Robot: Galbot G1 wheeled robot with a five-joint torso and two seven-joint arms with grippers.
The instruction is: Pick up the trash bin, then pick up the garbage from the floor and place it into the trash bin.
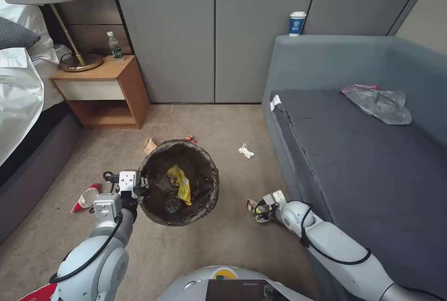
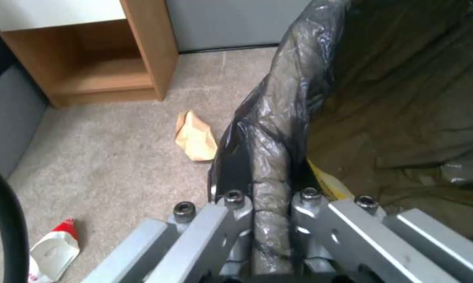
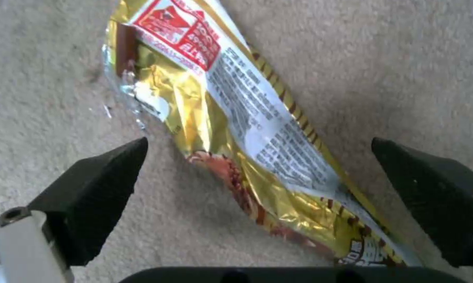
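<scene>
The trash bin point(image 1: 179, 182) is clamped at its bag-lined rim by the left gripper point(image 2: 270, 204). The right gripper point(image 3: 257, 173) (fingers spread apart) is positioned over a gold wrapper point(image 3: 236, 118) on the carpet point(image 1: 223, 240).

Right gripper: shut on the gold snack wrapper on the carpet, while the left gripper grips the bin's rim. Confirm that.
Not quite. In the right wrist view the right gripper is open, its jaws wide on either side of the gold snack wrapper, which lies on the carpet. The left gripper does grip the rim of the trash bin.
</scene>
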